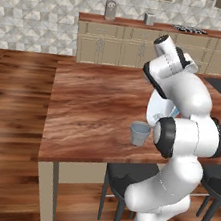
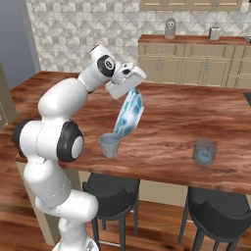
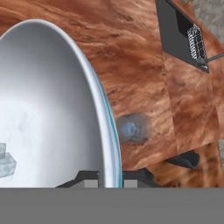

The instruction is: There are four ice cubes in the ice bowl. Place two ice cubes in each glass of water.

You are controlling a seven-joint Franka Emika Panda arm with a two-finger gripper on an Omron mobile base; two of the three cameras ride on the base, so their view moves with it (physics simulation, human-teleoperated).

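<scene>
The ice bowl [image 2: 130, 113] is held tipped steeply, almost on edge, above the near glass [image 2: 110, 145] at the front of the wooden counter [image 2: 171, 122]. The gripper [image 2: 128, 86] is clamped shut on the bowl's upper rim, and the lower rim hangs just over the glass mouth.

The bowl is judged to be stiff, glossy and probably slippery, light enough for a rim pinch, though such a pinch could let it swing or slip. The rim is the only sensible place to take hold, as is done here. The ice cubes [image 3: 6, 161] are tiny, smooth and likely to slide fast once the tilt is steep, so pouring exactly two looks hard to control.

In the hand view, the bowl's pale inside [image 3: 48, 109] is seen, with cubes lying near its lower left part; their number cannot be told. Beyond the rim, the far glass [image 3: 130, 128] is seen from above, with a pale piece that may be ice inside.

In the right base view, both glasses are shown, well apart, the far glass [image 2: 204, 152] at the right.

In the left base view, the near glass [image 1: 140, 133] is seen just beside the arm, which covers most of the bowl.
</scene>
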